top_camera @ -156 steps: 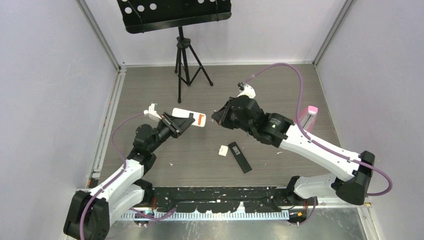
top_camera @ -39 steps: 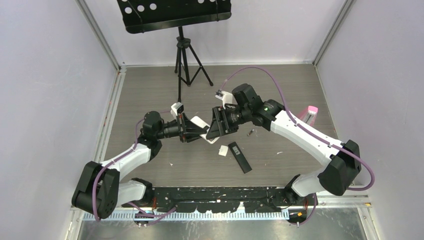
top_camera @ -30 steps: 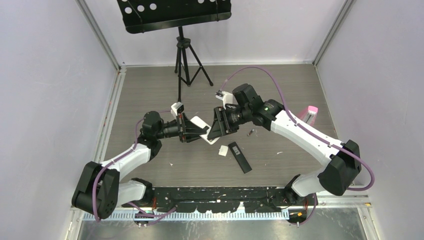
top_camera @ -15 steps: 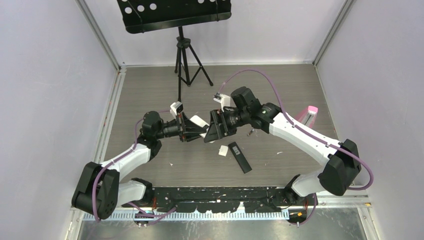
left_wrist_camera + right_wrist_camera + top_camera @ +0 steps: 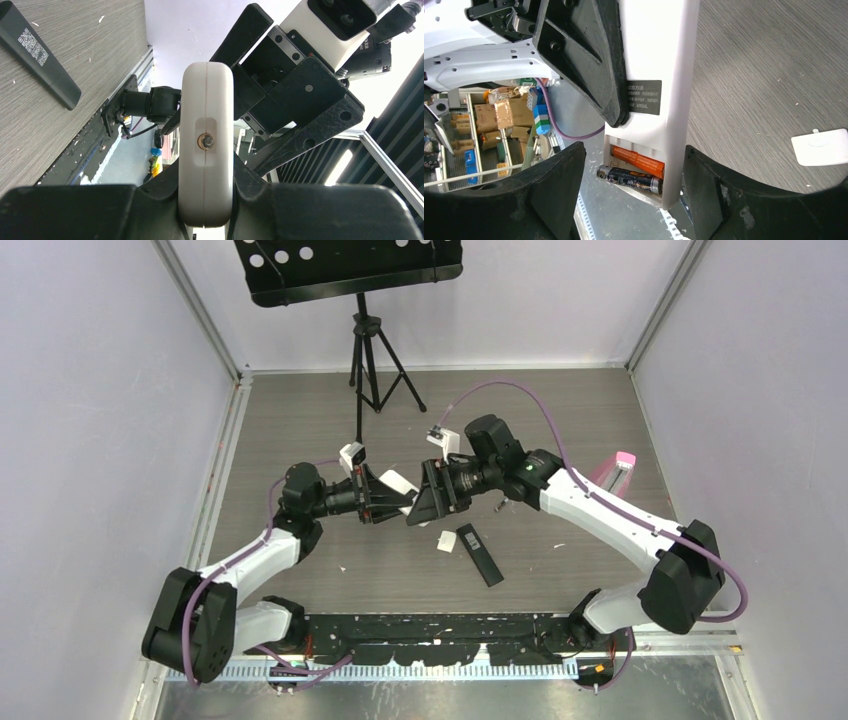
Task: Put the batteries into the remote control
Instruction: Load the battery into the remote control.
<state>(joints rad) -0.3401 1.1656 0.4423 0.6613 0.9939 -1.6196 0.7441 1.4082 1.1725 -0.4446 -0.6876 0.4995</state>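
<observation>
**Overhead:** My left claw pinches the white remote off the table. My right claw meets it head-on, jaws spread around its free end. Just below and right of the white remote, a small white cover and a black remote lie side by side on the table. A dark speck to its right may be a loose battery, though it is too small for me to tell.

**Left wrist:** The white remote stands end-on, clamped between my left claw's jaws. The right claw looms just behind it, and the black remote lies well off to its left.

**Right wrist:** My right claw's jaws stand wide either side of the white remote. In its uncovered compartment an orange battery sits beside a dark battery whose end sticks out past the edge. The white cover rests on the table to its right.
</observation>
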